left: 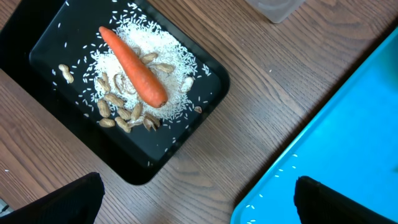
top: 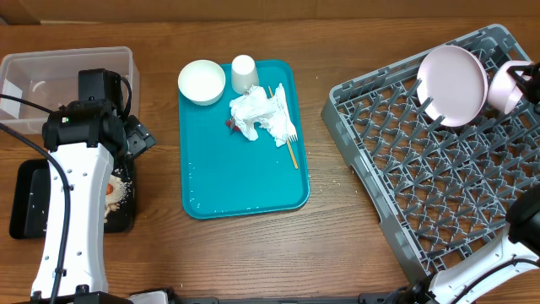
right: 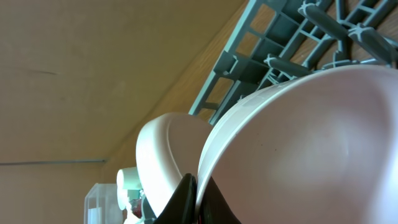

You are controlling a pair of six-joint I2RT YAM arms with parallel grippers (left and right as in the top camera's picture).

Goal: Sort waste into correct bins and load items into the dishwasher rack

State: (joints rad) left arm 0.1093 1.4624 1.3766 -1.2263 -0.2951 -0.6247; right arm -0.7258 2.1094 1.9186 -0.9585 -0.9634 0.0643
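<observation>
The orange carrot lies on rice and peanuts in the black tray, below the clear tub in the overhead view. My left gripper is open and empty, above the wood between the black tray and the teal tray. On the teal tray sit a white bowl, a cup, a crumpled napkin, a red scrap, a wooden stick and a fork. My right gripper is shut on the rim of a second bowl, beside the pink plate that stands in the grey rack.
The left arm covers part of the black tray in the overhead view. Grains of rice lie scattered on the teal tray's left edge. The rack sits turned at an angle at the table's right side.
</observation>
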